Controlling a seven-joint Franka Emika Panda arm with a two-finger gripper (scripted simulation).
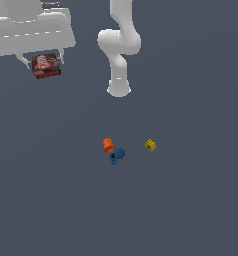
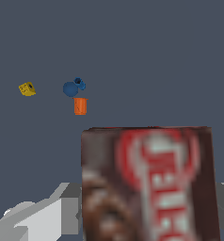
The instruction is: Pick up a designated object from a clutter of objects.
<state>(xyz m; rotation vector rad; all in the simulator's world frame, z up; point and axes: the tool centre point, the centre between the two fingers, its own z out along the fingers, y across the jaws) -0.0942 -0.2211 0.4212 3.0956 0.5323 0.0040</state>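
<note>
Dark red box (image 1: 46, 66), exterior view's upper left, clamped in my gripper (image 1: 45, 62) by opposite edges, well clear of the orange cup (image 1: 108, 145), blue piece (image 1: 117, 155) and yellow block (image 1: 150, 145). Looks light, rigid, slick; I'd hold it mid-body.

The gripper (image 1: 42, 64) holds the box (image 1: 46, 66) between its fingers, raised well clear of the floor (image 1: 191, 200). On the floor, the orange cup (image 1: 108, 145) touches the blue piece (image 1: 117, 155); the yellow block (image 1: 150, 145) lies apart.
</note>
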